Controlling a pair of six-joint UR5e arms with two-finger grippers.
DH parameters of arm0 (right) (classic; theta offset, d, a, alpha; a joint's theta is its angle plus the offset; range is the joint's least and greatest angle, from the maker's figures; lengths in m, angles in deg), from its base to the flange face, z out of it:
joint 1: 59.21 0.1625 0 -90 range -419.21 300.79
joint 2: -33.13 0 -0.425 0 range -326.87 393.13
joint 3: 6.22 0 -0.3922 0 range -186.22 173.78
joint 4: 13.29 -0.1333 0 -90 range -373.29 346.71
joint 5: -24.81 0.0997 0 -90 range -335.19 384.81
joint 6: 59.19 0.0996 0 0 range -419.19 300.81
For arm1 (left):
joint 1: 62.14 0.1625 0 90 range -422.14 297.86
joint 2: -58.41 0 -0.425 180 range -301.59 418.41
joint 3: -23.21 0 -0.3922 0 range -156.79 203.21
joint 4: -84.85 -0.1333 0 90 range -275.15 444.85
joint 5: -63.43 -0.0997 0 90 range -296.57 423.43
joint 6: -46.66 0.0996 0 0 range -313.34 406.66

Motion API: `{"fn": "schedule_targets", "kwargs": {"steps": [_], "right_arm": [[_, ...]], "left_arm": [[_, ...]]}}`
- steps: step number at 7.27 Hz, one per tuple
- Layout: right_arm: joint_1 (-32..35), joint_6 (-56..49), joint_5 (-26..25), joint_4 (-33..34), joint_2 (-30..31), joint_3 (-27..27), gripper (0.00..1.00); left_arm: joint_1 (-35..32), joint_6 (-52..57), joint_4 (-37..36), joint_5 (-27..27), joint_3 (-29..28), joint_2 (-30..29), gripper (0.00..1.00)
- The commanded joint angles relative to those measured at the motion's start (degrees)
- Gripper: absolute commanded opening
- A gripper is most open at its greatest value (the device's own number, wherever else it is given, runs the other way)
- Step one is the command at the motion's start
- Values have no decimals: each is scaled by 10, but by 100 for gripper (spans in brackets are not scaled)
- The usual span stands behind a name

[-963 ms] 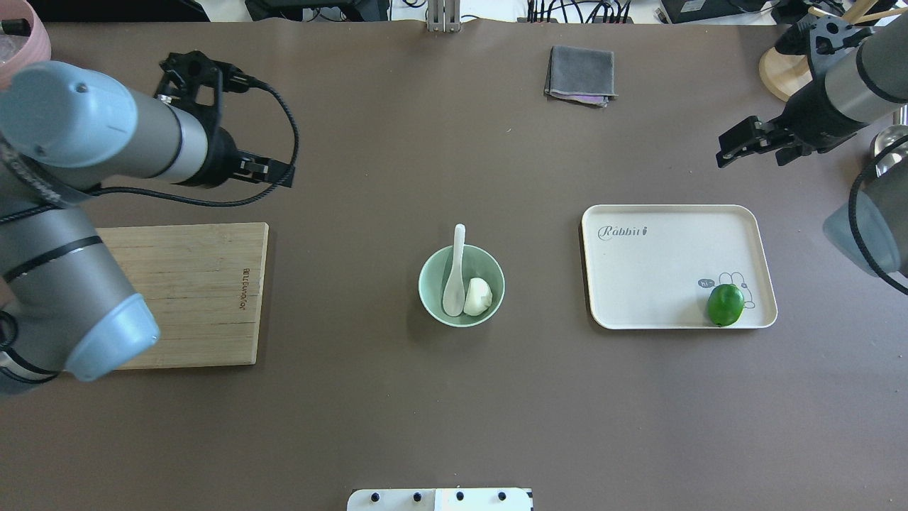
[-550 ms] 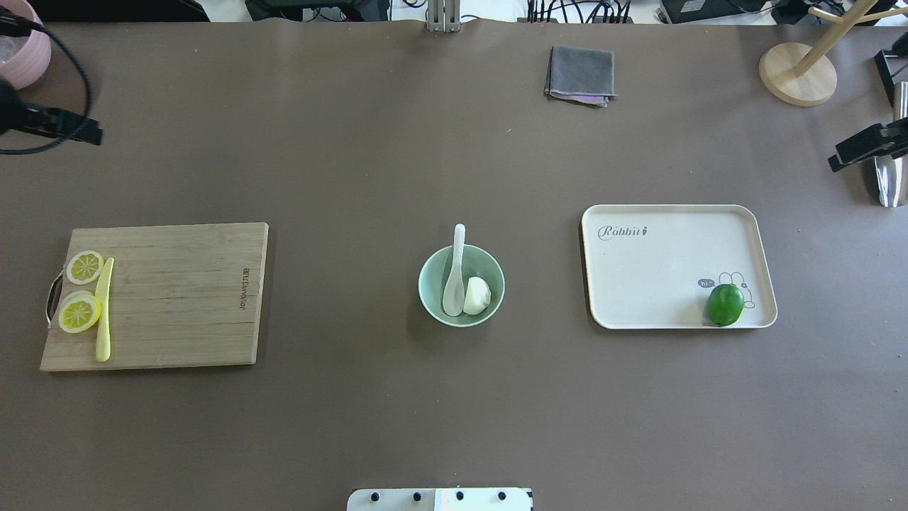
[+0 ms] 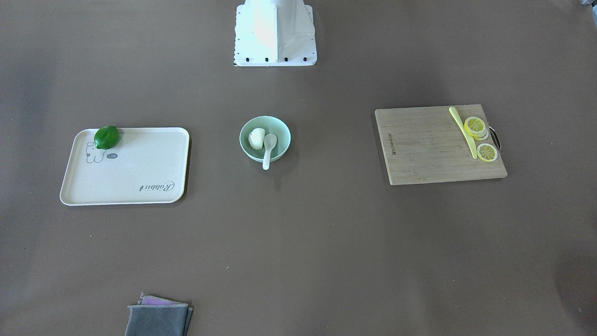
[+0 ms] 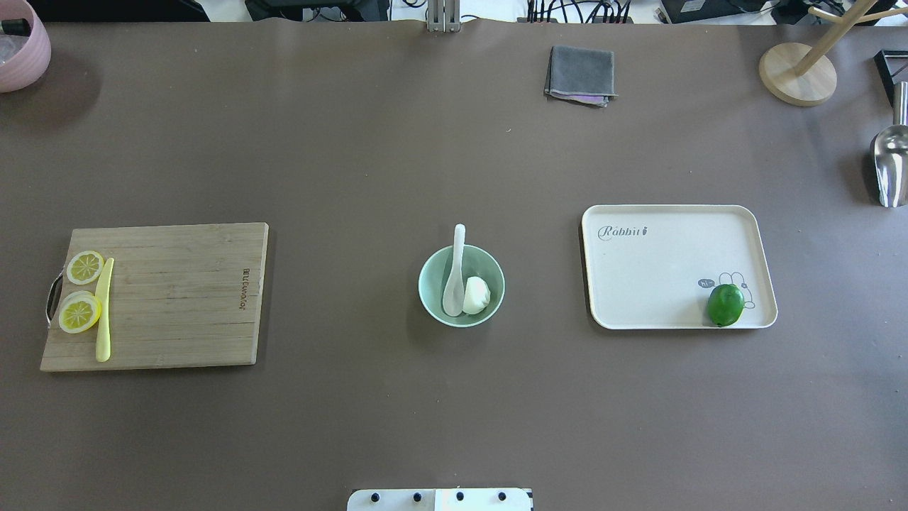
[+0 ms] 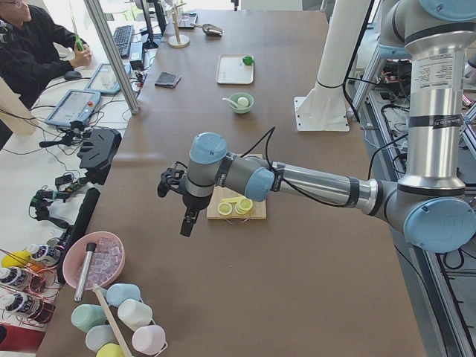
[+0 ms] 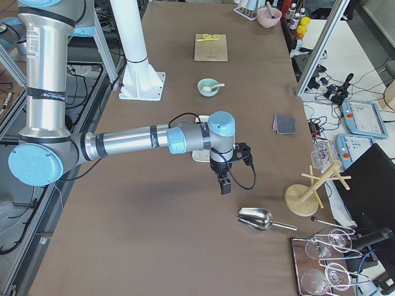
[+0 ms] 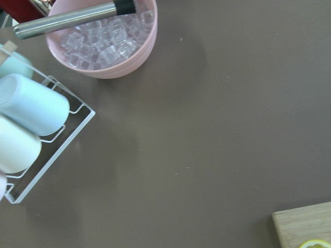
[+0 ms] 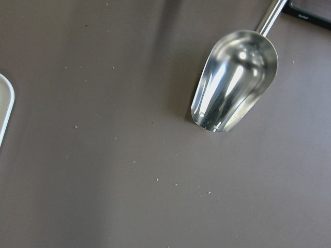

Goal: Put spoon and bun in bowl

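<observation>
The pale mint-green bowl (image 4: 494, 273) stands at the table's middle. The white spoon (image 4: 454, 284) lies in it with its scoop down inside and its handle over the far rim. The white bun (image 4: 477, 295) sits in the bowl beside the scoop. The front-facing view shows the same bowl (image 3: 282, 130), spoon (image 3: 269, 142) and bun (image 3: 256, 138). My left gripper (image 5: 186, 223) hangs over the table's left end, far from the bowl. My right gripper (image 6: 225, 185) hangs over the right end. I cannot tell whether either is open or shut.
A wooden cutting board (image 4: 177, 294) with lemon slices (image 4: 79, 312) and a yellow knife (image 4: 104, 309) lies left. A cream tray (image 4: 667, 270) with a green lime (image 4: 725, 304) lies right. A grey cloth (image 4: 580, 74), a metal scoop (image 4: 890, 167) and a pink ice bowl (image 4: 21, 46) sit at the edges.
Both arms have pulled back out of the overhead view, the left one to the left and the right one to the right. The bowl, spoon and bun have not moved.
</observation>
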Motion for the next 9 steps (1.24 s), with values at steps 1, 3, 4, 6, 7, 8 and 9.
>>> {"fn": "schedule_targets", "kwargs": {"steps": [1, 3, 4, 6, 7, 8, 9], "right_arm": [[34, -13, 52, 39, 12, -3, 100], [34, -10, 52, 40, 10, 0, 100], [35, -11, 52, 41, 12, 1, 100], [35, -11, 51, 40, 18, 1, 100], [34, -11, 51, 40, 18, 1, 100], [35, -11, 49, 39, 18, 1, 100], [36, -11, 46, 39, 18, 1, 100]], "left_arm": [[-22, 8, -20, 57, -12, 5, 98], [-25, 7, -35, 59, -11, 5, 98], [-25, 7, -35, 59, -12, 4, 98], [-24, 6, -35, 57, -14, 0, 98], [-24, 6, -35, 56, -14, -1, 98], [-24, 6, -35, 56, -15, -2, 98], [-24, 6, -35, 55, -15, -2, 98]]}}
